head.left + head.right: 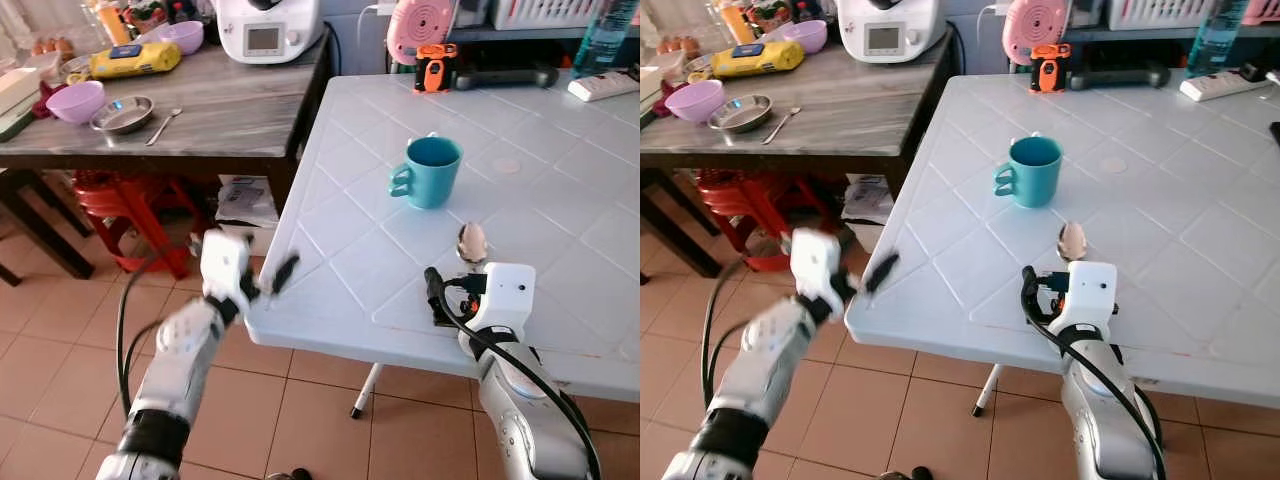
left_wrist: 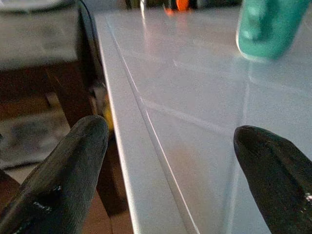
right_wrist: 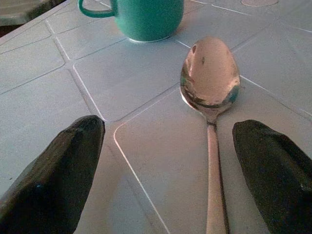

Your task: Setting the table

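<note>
A teal mug (image 1: 430, 170) stands on the white plastic table (image 1: 340, 230), handle toward the table's left edge. Just in front of it lies a metal spoon (image 3: 209, 78), bowl toward the mug and resting on the tabletop. My right gripper (image 3: 168, 130) is open and low over the table, one finger on each side of the spoon's handle without touching it. My left gripper (image 2: 170, 131) is open at the table's left edge, one finger (image 1: 285, 272) over the rim and the other off the side. It holds nothing.
A dark wooden side table (image 1: 230, 110) at the left carries a purple bowl (image 1: 76, 100), a metal dish (image 1: 123, 114), a second spoon (image 1: 165, 125) and a white appliance (image 1: 268, 28). Red stools (image 1: 125, 200) stand under it. An orange-black gadget (image 1: 436, 67) sits at the white table's back.
</note>
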Tool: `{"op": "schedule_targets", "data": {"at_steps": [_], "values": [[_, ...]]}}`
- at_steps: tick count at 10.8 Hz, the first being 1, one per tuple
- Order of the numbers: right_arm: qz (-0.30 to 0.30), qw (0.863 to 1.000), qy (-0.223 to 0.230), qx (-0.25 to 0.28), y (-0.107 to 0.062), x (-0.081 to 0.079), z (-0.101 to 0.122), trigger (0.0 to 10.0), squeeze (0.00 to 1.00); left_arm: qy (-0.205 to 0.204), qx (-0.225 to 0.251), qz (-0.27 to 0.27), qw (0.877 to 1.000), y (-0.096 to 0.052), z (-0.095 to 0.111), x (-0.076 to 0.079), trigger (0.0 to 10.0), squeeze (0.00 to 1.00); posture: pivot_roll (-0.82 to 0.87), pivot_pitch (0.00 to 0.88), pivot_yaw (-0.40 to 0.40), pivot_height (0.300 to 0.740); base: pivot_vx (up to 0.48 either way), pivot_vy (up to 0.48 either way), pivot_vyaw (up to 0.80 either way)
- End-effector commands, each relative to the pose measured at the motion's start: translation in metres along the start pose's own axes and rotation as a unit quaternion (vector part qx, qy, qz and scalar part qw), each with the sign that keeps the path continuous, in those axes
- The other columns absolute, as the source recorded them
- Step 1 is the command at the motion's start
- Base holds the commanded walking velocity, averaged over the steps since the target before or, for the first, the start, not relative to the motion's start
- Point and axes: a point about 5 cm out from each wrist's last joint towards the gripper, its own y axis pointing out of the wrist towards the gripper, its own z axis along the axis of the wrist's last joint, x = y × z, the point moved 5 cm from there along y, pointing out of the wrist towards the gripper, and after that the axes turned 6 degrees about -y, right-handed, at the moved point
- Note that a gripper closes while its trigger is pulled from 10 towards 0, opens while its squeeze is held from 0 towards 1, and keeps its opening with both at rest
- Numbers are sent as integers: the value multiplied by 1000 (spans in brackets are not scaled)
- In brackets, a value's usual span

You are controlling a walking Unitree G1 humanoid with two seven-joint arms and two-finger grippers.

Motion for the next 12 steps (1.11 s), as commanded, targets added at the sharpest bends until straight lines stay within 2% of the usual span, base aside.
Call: {"op": "schedule_targets", "data": {"at_steps": [1, 2, 3, 4, 6, 7, 8, 10, 12], "values": [[13, 1000, -1, -2, -1, -7, -3, 10000, 0, 5, -10, -14, 1000, -3, 0, 0, 10000, 0, -123, 106, 128, 740, 0, 0, 0], [14, 1000, -7, 0, -1, -7, -3, 10000, 0, 28, 12, -114, 993, -13, 5, 15, 10000, 0, -122, 109, 126, 740, 0, 0, 0], [17, 1000, -12, 2, -1, -7, -2, 10000, 0, 13, 38, -132, 990, -18, 12, 15, 10000, 0, -129, 112, 124, 740, 0, 0, 0], [16, 1000, -17, 3, -1, -6, -2, 10000, 0, 38, 50, -179, 982, -29, 13, 25, 10000, 0, -135, 113, 127, 740, 0, 0, 0], [9, 1000, -18, 2, -2, -2, -3, 10000, 0, 34, 42, -215, 975, -41, 3, 42, 10000, 0, -138, 114, 125, 740, 0, 0, 0], [7, 1000, -18, 2, -2, -1, -2, 10000, 0, 52, 44, -239, 969, -44, 0, 53, 10000, 0, -136, 115, 124, 740, 0, 0, 0], [3, 1000, -17, 0, -2, 0, -2, 10000, 0, 63, 47, -249, 965, -44, 0, 57, 10000, 0, -135, 115, 124, 740, 0, 0, 0], [-11, 1000, -6, -14, 1, 8, -3, 10000, 0, 81, 49, -250, 964, -40, 1, 60, 10000, 0, -131, 123, 118, 740, 0, 0, 0], [-25, 1000, -9, -1, -3, 12, 8, 10000, 0, 94, 60, -257, 960, -33, 7, 63, 10000, 0, -135, 124, 119, 740, 0, 0, 0]]}}
